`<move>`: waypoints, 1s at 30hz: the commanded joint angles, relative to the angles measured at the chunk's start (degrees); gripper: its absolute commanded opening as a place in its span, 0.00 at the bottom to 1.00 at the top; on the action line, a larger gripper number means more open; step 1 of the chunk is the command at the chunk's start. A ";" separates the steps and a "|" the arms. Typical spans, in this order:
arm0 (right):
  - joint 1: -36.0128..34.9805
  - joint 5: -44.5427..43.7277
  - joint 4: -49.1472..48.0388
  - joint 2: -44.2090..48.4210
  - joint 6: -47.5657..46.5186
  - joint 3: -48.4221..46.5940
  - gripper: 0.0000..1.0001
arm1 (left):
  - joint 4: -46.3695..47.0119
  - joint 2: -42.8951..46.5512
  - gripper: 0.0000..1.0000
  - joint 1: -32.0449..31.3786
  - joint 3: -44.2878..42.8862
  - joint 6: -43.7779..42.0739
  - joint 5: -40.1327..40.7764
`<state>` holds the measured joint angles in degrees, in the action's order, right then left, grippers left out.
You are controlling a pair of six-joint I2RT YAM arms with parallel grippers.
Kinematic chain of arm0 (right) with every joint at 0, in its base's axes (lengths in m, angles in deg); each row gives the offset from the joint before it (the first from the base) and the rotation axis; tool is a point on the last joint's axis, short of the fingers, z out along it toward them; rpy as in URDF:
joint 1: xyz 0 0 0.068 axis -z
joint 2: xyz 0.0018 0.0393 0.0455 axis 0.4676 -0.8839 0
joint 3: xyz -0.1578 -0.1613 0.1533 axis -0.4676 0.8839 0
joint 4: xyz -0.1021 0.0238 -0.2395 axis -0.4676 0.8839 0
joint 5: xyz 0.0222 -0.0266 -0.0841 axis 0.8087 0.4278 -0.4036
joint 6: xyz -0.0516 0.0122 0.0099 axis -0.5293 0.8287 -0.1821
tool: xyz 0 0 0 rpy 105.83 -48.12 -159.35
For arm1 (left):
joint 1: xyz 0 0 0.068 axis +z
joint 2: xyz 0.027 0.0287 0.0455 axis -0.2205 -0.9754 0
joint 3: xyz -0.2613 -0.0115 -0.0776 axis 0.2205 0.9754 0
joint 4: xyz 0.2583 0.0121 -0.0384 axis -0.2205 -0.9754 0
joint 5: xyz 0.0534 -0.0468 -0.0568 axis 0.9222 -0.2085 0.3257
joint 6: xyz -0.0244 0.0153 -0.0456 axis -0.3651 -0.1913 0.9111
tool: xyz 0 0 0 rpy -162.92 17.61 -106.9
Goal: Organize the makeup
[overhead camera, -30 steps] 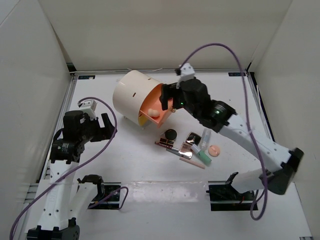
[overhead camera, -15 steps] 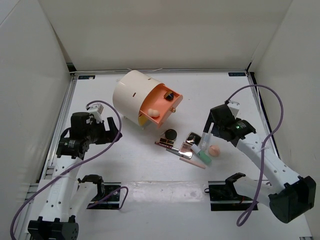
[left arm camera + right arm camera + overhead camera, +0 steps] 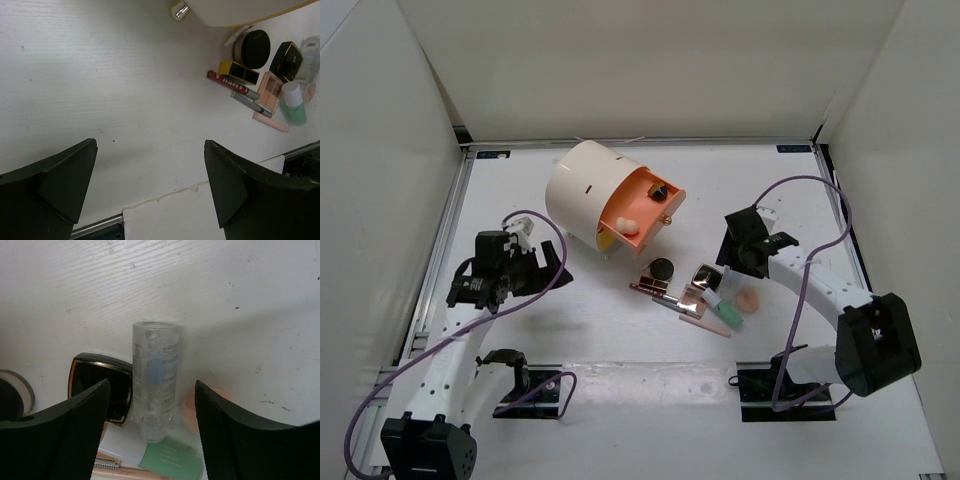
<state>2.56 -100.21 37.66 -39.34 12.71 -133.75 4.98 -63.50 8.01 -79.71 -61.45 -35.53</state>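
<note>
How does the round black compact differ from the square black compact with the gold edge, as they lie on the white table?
Shape: the round black compact is a disc; the square black compact has straight sides and cut corners.
Trim: the square one has a gold edge; the round one shows no gold.
Place: the square one lies right beside the clear bottle; the round one lies farther from it.
Both are black, closed and lie flat on the white table.

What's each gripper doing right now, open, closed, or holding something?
Left gripper: open, empty.
Right gripper: open, jaws either side of the clear bottle, not touching it.
</note>
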 commanded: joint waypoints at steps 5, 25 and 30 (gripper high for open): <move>1.59 1.30 -4.11 -3.19 2.74 3.80 0.71 | 4.11 -1.76 0.98 -0.19 0.37 0.84 -1.77; 2.82 -5.20 -2.36 7.69 -5.51 -12.15 0.00 | 3.58 -6.24 0.98 -0.19 -10.26 -1.89 1.40; 1.07 1.28 -3.84 6.65 -10.61 -25.44 0.00 | 3.76 -5.97 0.98 -0.28 -10.70 -1.98 1.40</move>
<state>4.75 -101.41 36.54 -33.33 6.44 -152.78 8.39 -70.56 8.01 -88.17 -62.61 -34.34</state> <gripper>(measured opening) 0.479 0.985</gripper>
